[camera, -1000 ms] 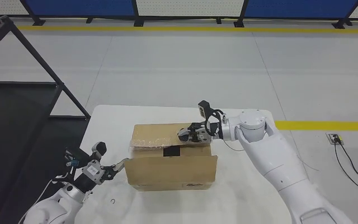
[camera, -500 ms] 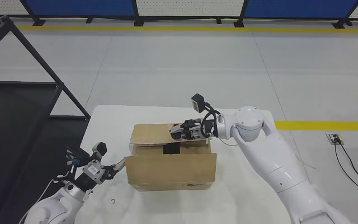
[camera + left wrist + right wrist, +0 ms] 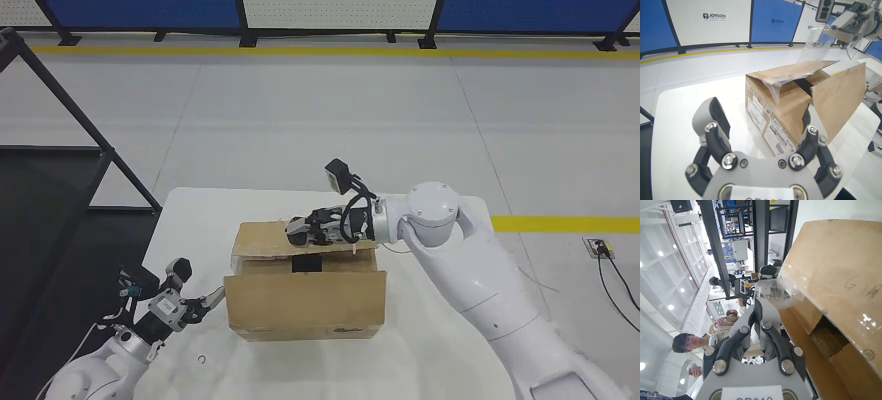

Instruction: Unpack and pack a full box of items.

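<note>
Pinching the free end of a clear tape [image 3: 811,49] strip, the right gripper [image 3: 296,229] hangs above the top of the box [image 3: 305,295], with its fingers closed tight on the film. The tape goes down from it in a slack band to the far flap [image 3: 791,73], where it is stuck along the flap's edge, and a loose piece of it hangs over the box's end corner. The box stands in the middle of the white table [image 3: 190,215]. Its near flap [image 3: 838,98] stands upright, and a dark gap [image 3: 804,85] shows between the two flaps. The left gripper [image 3: 762,109] is low over the table at the box's end with the labels, its fingers spread wide and nothing between them. One finger [image 3: 806,118] is just beside the box's near wall, and I cannot tell if it touches. The upright flap hides what is inside the box from this side. A black frame [image 3: 60,120] stands beside the table, and a yellow line [image 3: 560,223] crosses the floor behind.
</note>
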Motion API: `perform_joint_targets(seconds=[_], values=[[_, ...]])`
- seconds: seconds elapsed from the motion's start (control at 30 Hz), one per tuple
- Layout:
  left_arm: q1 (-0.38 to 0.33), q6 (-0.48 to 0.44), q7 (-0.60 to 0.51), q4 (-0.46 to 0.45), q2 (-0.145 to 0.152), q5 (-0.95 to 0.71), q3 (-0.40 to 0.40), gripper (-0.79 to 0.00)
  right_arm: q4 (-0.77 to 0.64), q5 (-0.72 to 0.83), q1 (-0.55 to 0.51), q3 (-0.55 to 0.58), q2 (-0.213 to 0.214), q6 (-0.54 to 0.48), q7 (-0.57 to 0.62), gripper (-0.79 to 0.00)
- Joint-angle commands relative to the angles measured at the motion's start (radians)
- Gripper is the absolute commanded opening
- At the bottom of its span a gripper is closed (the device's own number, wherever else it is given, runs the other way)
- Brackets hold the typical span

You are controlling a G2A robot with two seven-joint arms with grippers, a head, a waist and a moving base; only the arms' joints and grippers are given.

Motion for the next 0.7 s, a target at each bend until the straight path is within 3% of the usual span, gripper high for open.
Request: perform_joint_targets(seconds=[0.0, 0.33, 0.5, 0.67], values=[[-0.001, -0.002, 0.0, 0.006, 0.0, -0.003, 0.001, 0.0, -0.004, 0.004, 0.005, -0.006, -0.004, 0.003, -0.004, -0.785], [-0.008, -0.014, -0.008, 0.047, 0.003, -0.019, 0.007, 0.0, -0.014, 0.007, 0.036, -0.042, -0.025, 0.015, -0.02, -0.785], [0.004, -0.009, 0.061, 0.036, 0.002, -0.066, -0.02, 0.0, -0.007, 0.008, 0.049, -0.058, -0.035, 0.02, -0.023, -0.785], [0.019, -0.04, 0.021, 0.017, 0.005, -0.086, -0.019, 0.0, 0.005, 0.013, 0.057, -0.064, -0.042, 0.013, -0.022, -0.785]])
